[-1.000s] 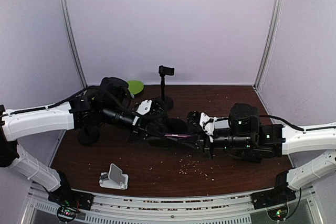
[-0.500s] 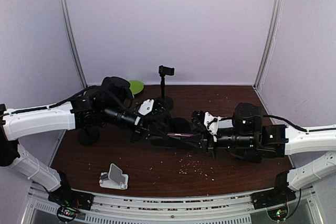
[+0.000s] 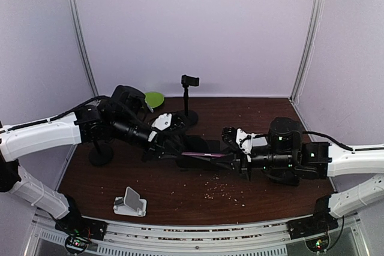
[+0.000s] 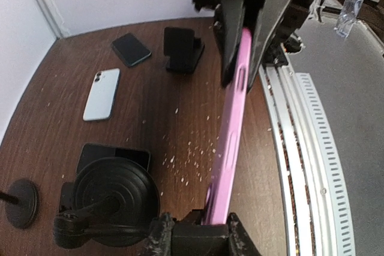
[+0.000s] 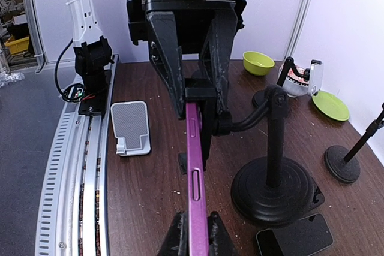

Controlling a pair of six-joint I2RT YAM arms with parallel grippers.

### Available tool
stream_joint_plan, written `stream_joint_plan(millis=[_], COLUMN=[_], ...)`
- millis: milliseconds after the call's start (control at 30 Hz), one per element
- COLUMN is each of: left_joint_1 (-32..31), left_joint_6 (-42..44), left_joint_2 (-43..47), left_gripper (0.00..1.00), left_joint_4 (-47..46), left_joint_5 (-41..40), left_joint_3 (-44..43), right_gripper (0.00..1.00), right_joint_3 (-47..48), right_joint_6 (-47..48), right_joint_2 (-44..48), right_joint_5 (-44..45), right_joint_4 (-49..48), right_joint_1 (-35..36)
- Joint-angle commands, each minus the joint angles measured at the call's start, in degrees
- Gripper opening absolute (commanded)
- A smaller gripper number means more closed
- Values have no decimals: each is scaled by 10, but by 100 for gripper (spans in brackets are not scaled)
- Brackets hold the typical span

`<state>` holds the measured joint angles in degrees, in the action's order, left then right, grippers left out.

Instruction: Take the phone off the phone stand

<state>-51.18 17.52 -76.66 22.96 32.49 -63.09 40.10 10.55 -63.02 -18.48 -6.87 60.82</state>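
Observation:
A purple phone (image 3: 204,154) hangs edge-up between my two grippers above the middle of the table. My right gripper (image 3: 235,157) is shut on its near end, which shows in the right wrist view (image 5: 197,235). My left gripper (image 3: 161,147) is shut on the black clamp (image 5: 201,93) of the phone stand, at the phone's (image 5: 195,166) other end. A gooseneck joins the clamp to the stand's pole and round base (image 5: 276,191). In the left wrist view the phone (image 4: 231,142) runs from my left gripper (image 4: 201,235) up to the right gripper, beside the stand base (image 4: 114,195).
A white phone stand (image 3: 130,202) sits near the front left. A tall black stand (image 3: 189,97) and a green plate (image 3: 155,98) are at the back. Another black stand (image 3: 101,154) is at the left. A white phone (image 4: 102,93) and a dark phone (image 4: 131,49) lie flat.
My right gripper has drawn to the right with the phone's end, and more of the purple phone shows between the grippers. The left gripper has shifted slightly left and back.

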Motion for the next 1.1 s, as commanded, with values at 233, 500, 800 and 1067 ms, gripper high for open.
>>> stream_joint_plan(millis=[233,500,800,1067], left_joint_1=[29,35,38,47], left_joint_6=[5,-2,-41,-65], left_joint_2=[46,47,61,74], left_gripper=[0,0,0,0], left_joint_4=[91,92,78,50], left_joint_5=[-49,-81,-125,-172], left_joint_3=[-35,-37,-9,24], right_gripper=[0,0,0,0], right_joint_3=[-24,-35,51,28], right_joint_6=[3,-16,-128,-187], right_joint_2=[29,60,20,30], right_joint_5=[107,117,117,100], right_joint_4=[63,57,158,89], right_joint_1=[-34,-45,-121,-203])
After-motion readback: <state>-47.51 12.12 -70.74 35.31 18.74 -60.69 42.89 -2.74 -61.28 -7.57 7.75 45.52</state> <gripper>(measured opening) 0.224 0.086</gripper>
